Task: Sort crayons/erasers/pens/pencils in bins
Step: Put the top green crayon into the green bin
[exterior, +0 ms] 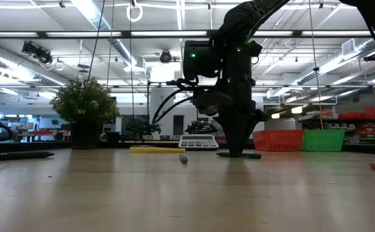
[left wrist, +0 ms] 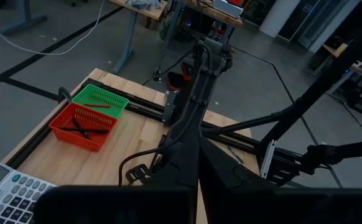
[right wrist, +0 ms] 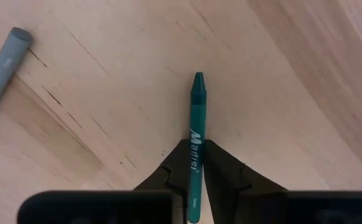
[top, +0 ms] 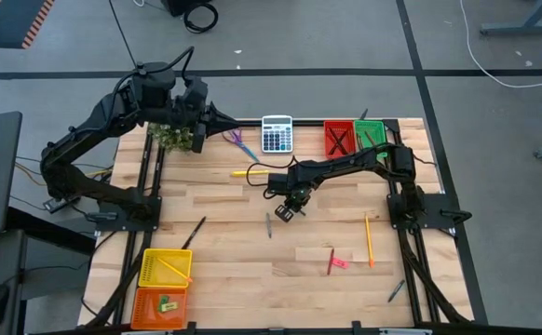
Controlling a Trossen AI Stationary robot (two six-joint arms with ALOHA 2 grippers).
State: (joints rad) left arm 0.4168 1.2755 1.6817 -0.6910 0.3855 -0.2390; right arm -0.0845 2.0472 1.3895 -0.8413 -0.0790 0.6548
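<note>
A dark green crayon [right wrist: 197,102] lies on the wooden table near its middle, and my right gripper [right wrist: 194,154] is shut on it from above; the same gripper [top: 286,210] shows in the high view. A grey crayon [top: 269,225] lies just beside it toward the near edge. My left gripper [top: 224,119] is shut and empty, held high over the far left part of the table. The red bin [top: 339,138] with dark pens and the green bin [top: 369,135] stand at the far right. The yellow bin [top: 165,267] and the orange bin [top: 160,307] stand at the near left. My right gripper pinches the green crayon's wrapped shaft [right wrist: 194,134] between its two fingers, back from the pointed tip [right wrist: 198,79]. The fingers point straight down and lie across the crayon. The crayon lies flat on the table.
A yellow pen [top: 250,172], purple scissors [top: 241,141] and a calculator [top: 277,133] lie beyond the gripper. A pencil [top: 368,240], a red crayon [top: 331,261] and a pink eraser [top: 340,263] lie near right. A black pen [top: 194,233] lies left; a plant [top: 173,136] stands far left.
</note>
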